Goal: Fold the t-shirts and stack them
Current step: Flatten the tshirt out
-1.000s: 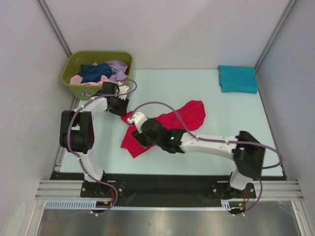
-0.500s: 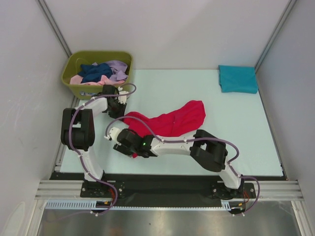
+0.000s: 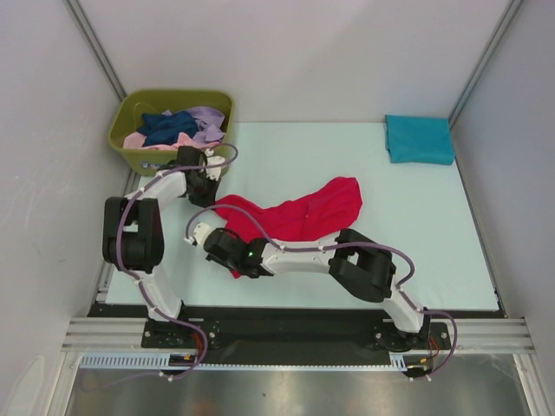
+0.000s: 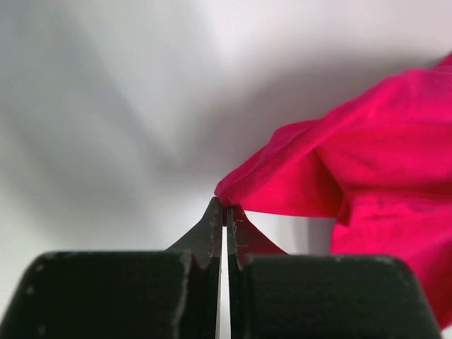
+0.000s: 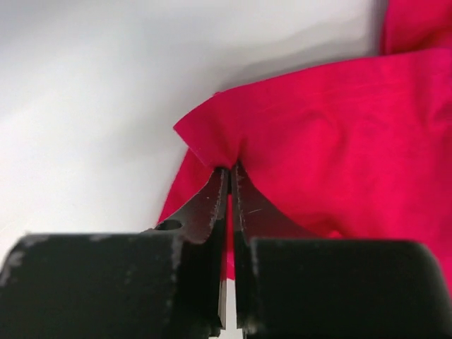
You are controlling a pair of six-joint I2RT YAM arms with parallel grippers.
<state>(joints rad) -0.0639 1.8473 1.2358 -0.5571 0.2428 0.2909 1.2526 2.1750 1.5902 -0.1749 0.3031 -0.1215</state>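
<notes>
Tabletop point(image 3: 425, 251), red tee point(image 3: 325, 208) between closed fingers point(image 4: 207, 233)

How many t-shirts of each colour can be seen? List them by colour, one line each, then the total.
red t-shirt: 1, on the table
teal t-shirt: 1, folded, far right corner
navy t-shirt: 1, in the bin
pink t-shirt: 1, in the bin
lavender t-shirt: 1, in the bin
Total: 5 in view; the bin may hide more.
</notes>
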